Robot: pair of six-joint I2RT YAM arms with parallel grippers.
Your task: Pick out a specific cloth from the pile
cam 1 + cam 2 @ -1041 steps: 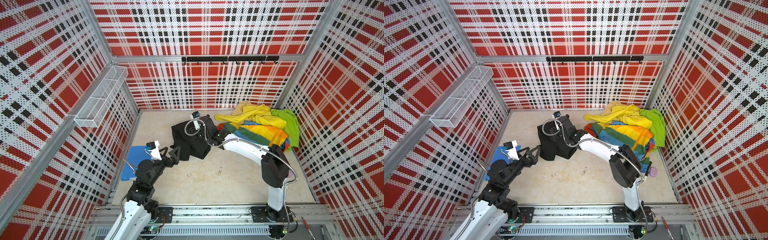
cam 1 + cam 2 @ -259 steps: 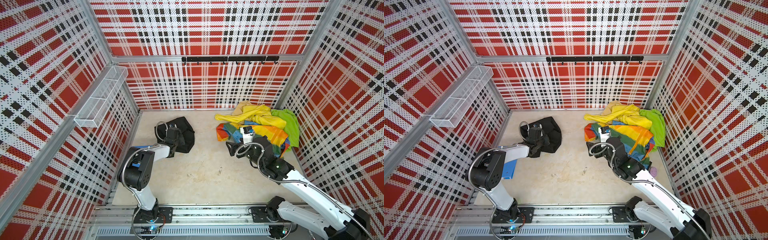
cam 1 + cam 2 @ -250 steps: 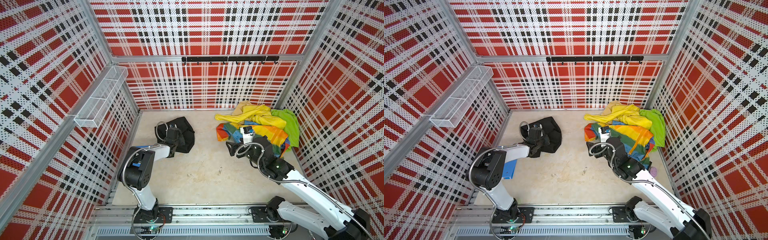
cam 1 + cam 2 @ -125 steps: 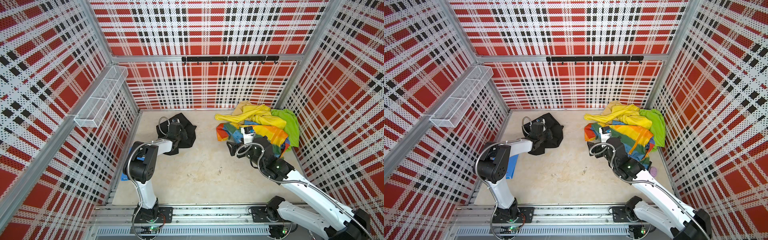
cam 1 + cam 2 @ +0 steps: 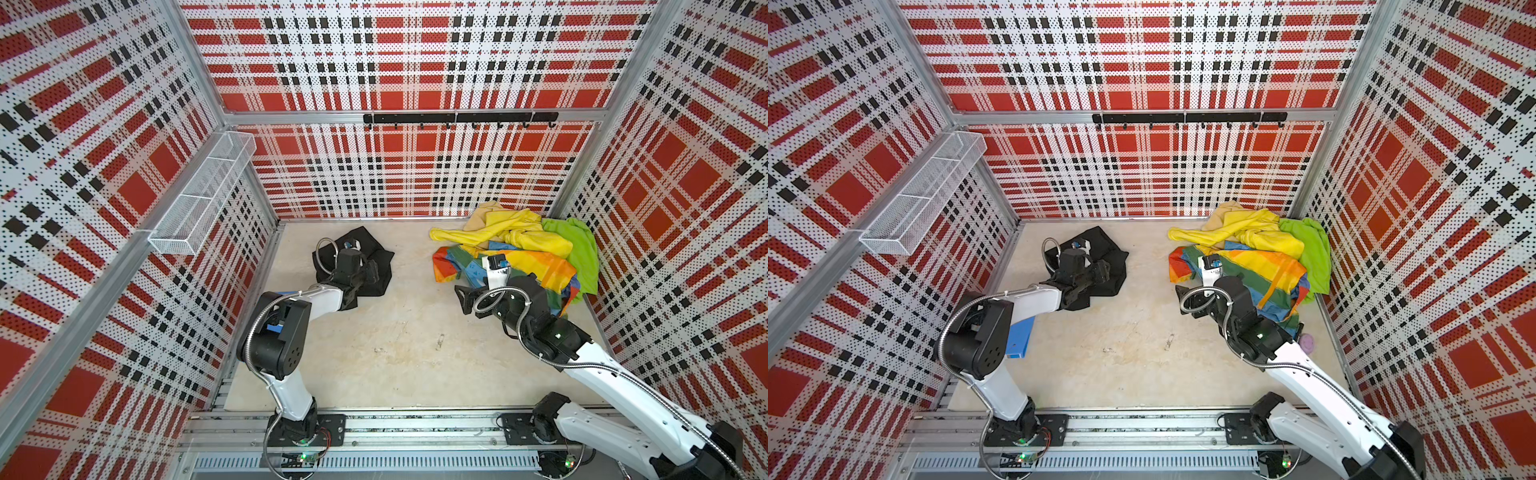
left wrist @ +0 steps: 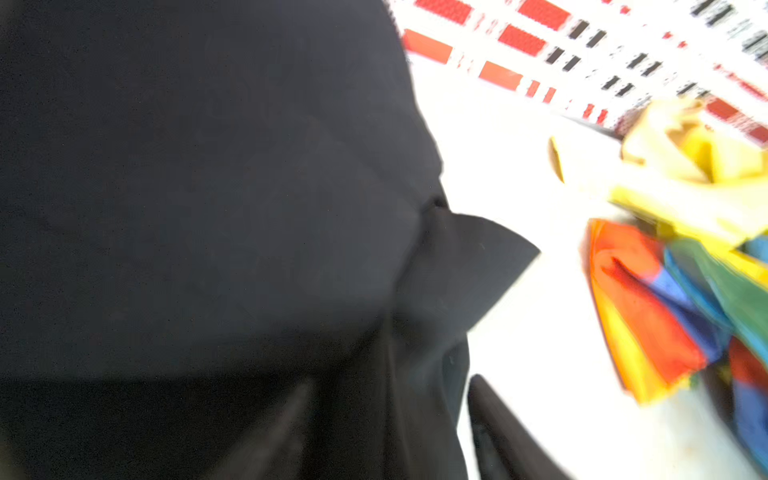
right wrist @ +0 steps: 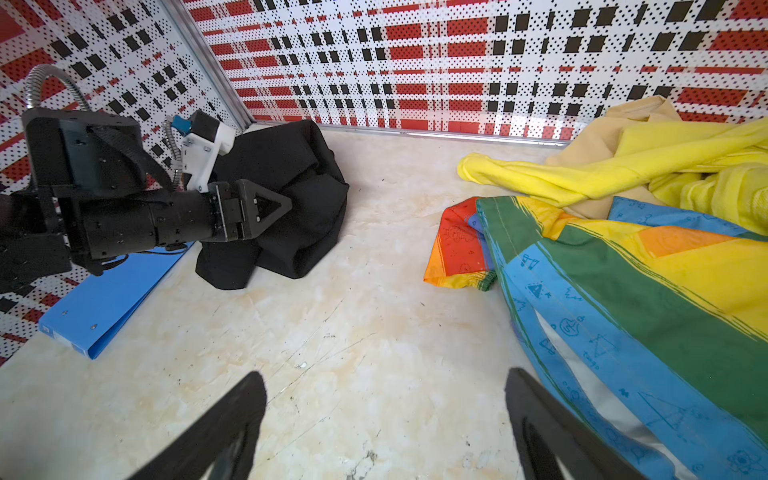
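Far left, fixed to the plaid perforated wall: white wire-mesh basket (image 5: 203, 199). Below it, flat on the beige marbled floor (image 5: 395, 340) and close against the wall: thin blue folder (image 5: 1019, 336). Next, toward the back left of the floor: large plain black matte cloth (image 5: 380, 255), crumpled in a low heap, well apart from the pile (image 5: 519, 245) of bright fabrics. Directly on that heap: black left gripper (image 7: 282, 205), reaching in low from the side. In the blurred left wrist view, fingers (image 6: 291, 419) seen partly spread with a fold of the black fabric lying between; no pinch on the fabric made out. Right of centre: black right gripper (image 7: 384, 376), spread wide, holding nothing, hanging over the floor just beside the edge of the rainbow-patched sheet (image 5: 536, 266). Back right corner, making up the pile: said sheet at the front, plain yellow garment (image 5: 507, 226) and tan piece (image 5: 482, 214) behind it, lime green piece (image 5: 582, 253) farthest right, against the wall.
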